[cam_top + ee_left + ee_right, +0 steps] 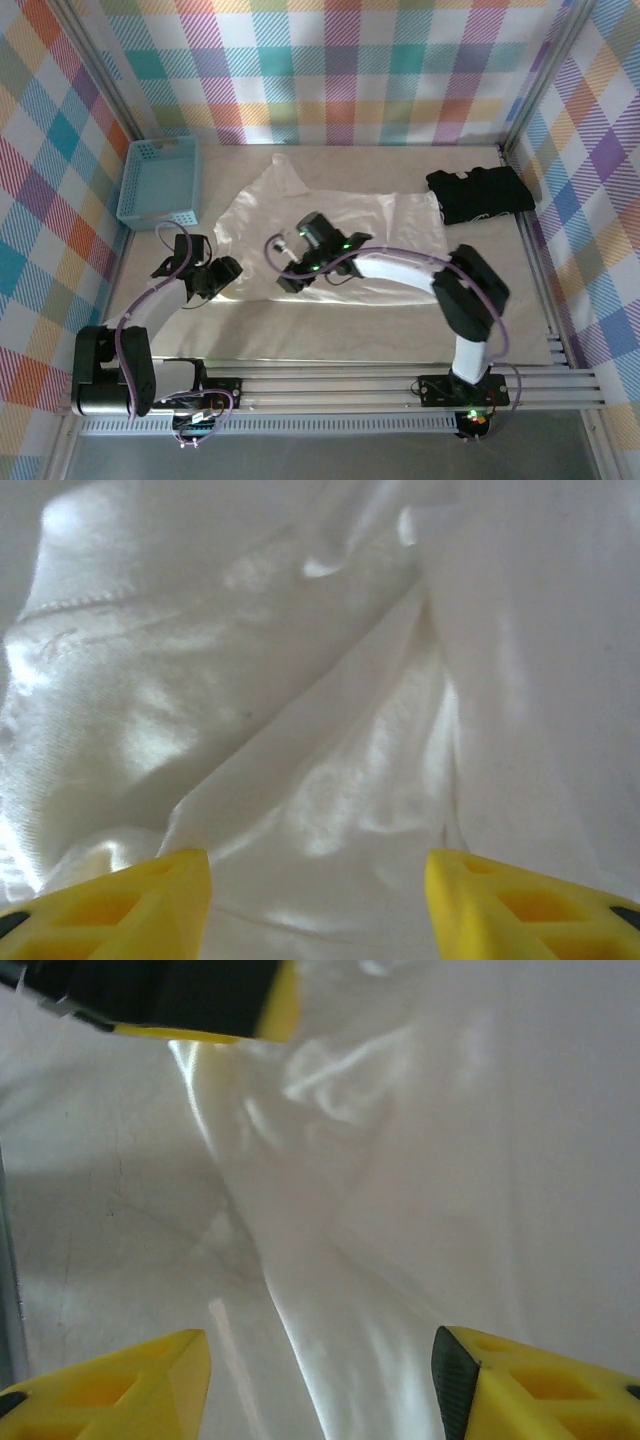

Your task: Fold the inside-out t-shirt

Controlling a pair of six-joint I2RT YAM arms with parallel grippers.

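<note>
Wrinkles run across the inside-out t-shirt (380, 225), which lies spread over the middle of the table (330, 335), roughly flat but rumpled, its left side bunched into soft ridges. That bunched side looks like the reason both arms crowd there. The left gripper (222, 272) sits at the shirt's near-left edge, and its wrist view shows the yellow fingertips set wide apart with nothing between them but white cloth (330, 780) and a stitched hem (70, 605) further up. I take it to be lining up on a fold of fabric, not holding one. The right gripper (285, 270) reaches in from the other side across the shirt's near-middle. Its jaws also stand wide and empty in its wrist view (320, 1380), looking down at a raised crease where the cloth meets bare table, with one of the left gripper's fingers (180, 995) close ahead of it. Two open grippers facing each other over one edge suggests a paired pinch to come, so the side can be lifted evenly. The blue basket (160, 217) sits apart at the far left, and the black folded garment (480, 195) lies just beside the shirt's far-right corner, neither one in the way.
</note>
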